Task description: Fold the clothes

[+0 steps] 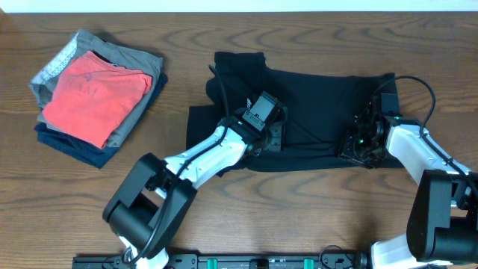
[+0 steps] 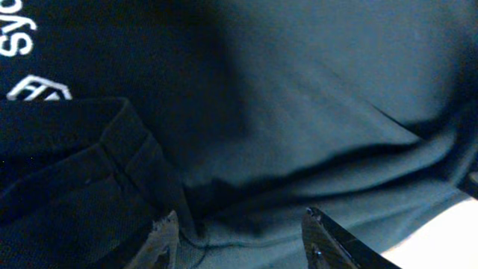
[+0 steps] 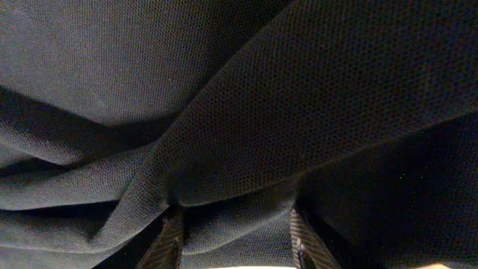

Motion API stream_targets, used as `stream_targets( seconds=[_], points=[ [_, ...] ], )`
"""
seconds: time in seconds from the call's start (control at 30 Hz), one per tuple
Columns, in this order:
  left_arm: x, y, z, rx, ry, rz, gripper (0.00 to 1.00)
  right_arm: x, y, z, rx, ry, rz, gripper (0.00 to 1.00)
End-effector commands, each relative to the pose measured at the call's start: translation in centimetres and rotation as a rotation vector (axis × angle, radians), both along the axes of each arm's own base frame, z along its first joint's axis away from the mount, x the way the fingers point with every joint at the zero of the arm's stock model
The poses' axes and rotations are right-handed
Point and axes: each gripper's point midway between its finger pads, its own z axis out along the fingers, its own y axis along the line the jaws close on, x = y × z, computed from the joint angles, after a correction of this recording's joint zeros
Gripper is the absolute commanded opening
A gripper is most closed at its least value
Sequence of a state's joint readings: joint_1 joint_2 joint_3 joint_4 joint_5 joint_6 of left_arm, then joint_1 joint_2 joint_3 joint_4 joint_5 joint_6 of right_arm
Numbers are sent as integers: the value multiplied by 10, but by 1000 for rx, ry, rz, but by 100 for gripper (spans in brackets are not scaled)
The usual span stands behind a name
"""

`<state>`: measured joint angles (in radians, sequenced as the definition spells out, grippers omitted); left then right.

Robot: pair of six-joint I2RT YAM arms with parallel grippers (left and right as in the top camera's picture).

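Lying mid-table: the black shirt (image 1: 314,97), spread wide on the wooden table (image 1: 299,217), one sleeve pointing toward the far edge, the near hem rumpled.
Left gripper: the left gripper (image 1: 271,139) is a little above the shirt near its middle, arm stretched in from the front edge.
Left wrist view: the left gripper's (image 2: 239,224) fingers (image 2: 163,239) stand apart over dark cloth, a stitched hem just beside one tip; whether they pinch any fabric cannot be told.
Chest print: white lettering (image 2: 19,33) shows at the upper corner of the left wrist view, partly cut off.
Right gripper: the right gripper (image 1: 357,146) sits at the shirt's other end, by the near edge of the cloth.
Right wrist view: the right gripper (image 3: 235,224) is part open at a thick fold of the shirt, creases fanning out from between its fingers (image 3: 170,239).
Stack: folded garments (image 1: 56,67) well apart from the shirt, a red garment (image 1: 93,90) on top.
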<state>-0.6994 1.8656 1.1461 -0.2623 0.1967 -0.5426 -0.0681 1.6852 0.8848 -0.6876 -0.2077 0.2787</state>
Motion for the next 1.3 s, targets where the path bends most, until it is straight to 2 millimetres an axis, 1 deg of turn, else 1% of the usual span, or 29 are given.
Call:
stream_targets(
  seconds=[0.0,0.13,0.27,0.33,0.4,0.47,0.53,0.57,0.6,0.67,0.73,0.8,0.83,0.9,0.97,1.0,1.07,1.2,1.27],
  points=[
    [6,-4,-4,-7,1,13,54,-9,-15,-11,-88,42,-10,46],
    [9,-3,-4,-1,-15,22,53,-9,-15,-11,-88,42,-10,46],
    [9,-1,-5,9,-12,29,43,-9,-15,-11,-88,42,-10,46],
    [9,0,-5,9,-10,34,40,-9,-15,-11,-88,42,-10,46],
    [9,0,-5,9,-11,39,41,-9,-15,-11,-88,42,-10,46],
    [8,0,-3,35,-39,-33,42,-9,-15,-11,-88,42,-10,46],
    [5,4,-2,99,-85,-172,52,-9,-15,-11,-88,42,-10,46],
    [4,9,-1,153,-112,-251,59,-9,-15,-11,-89,41,-10,46],
    [5,18,0,229,-140,-316,64,-9,-15,-11,-89,41,-10,46],
    [6,30,7,344,-186,-455,73,-9,-15,-11,-89,41,-10,46],
    [4,33,15,410,-236,-649,82,-9,-15,-11,-89,41,-10,46],
    [1,35,20,454,-283,-808,86,-9,-15,-11,-89,41,-10,46],
    [1,35,20,471,-305,-874,87,-9,-15,-11,-89,41,-10,46],
    [-2,32,21,480,-336,-965,88,-9,-15,-11,-89,41,-10,46],
    [-8,23,21,447,-358,-1043,87,-9,-15,-11,-89,41,-10,46],
    [-11,17,22,423,-371,-1069,87,-9,-15,-11,-89,41,-10,46],
    [-12,8,22,408,-397,-1082,86,-9,-15,-11,-89,41,-10,46],
    [-13,-6,20,397,-431,-1099,74,-9,-15,-11,-89,41,-10,46],
    [-17,-14,18,383,-439,-1116,73,-9,-15,-11,-89,41,-10,46]
  ],
)
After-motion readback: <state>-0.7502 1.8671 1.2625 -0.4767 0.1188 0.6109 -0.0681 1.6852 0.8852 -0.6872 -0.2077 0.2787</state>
